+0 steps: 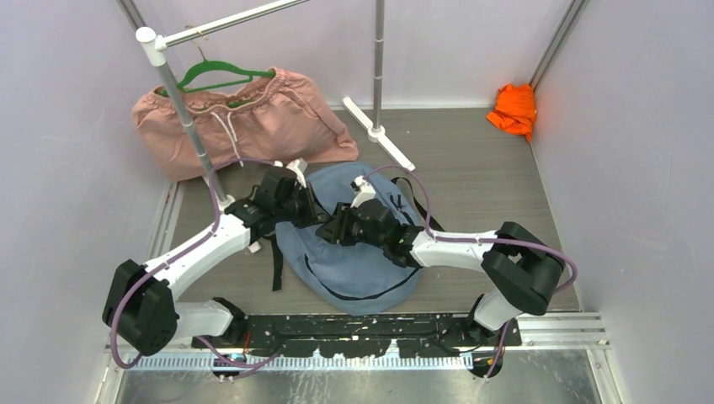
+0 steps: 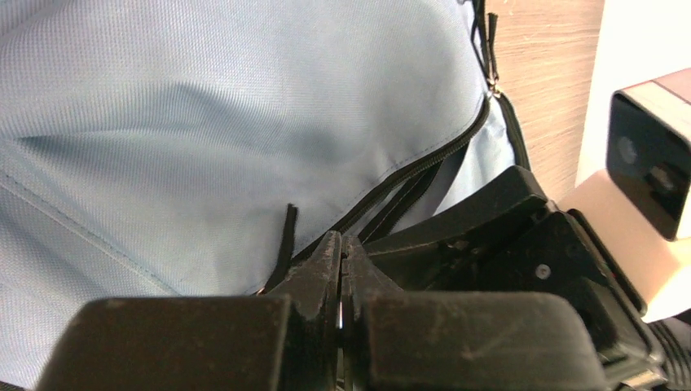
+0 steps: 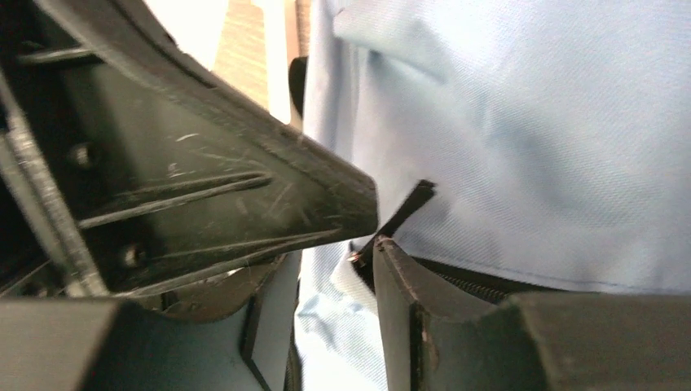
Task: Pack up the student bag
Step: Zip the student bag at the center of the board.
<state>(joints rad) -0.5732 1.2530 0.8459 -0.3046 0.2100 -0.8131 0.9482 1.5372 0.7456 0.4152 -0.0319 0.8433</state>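
Note:
The student bag (image 1: 358, 265), dusty blue with black zipper trim, lies flat on the wooden floor in front of both arms. My left gripper (image 1: 313, 215) sits on its upper left part. In the left wrist view that gripper (image 2: 341, 246) is shut, its tips against the black zipper line (image 2: 424, 167), and nothing shows between them. A short black pull tab (image 2: 286, 240) lies just to the left. My right gripper (image 1: 335, 229) meets it from the right. Its fingers (image 3: 399, 301) stand apart, so the right gripper (image 3: 334, 269) is open over blue fabric, beside the tab (image 3: 411, 204).
A pink drawstring garment (image 1: 253, 126) on a green hanger (image 1: 221, 74) lies at the back left by a rack pole (image 1: 189, 126). A white stand foot (image 1: 379, 133) is behind the bag. An orange cloth (image 1: 514, 109) sits in the far right corner. Walls close both sides.

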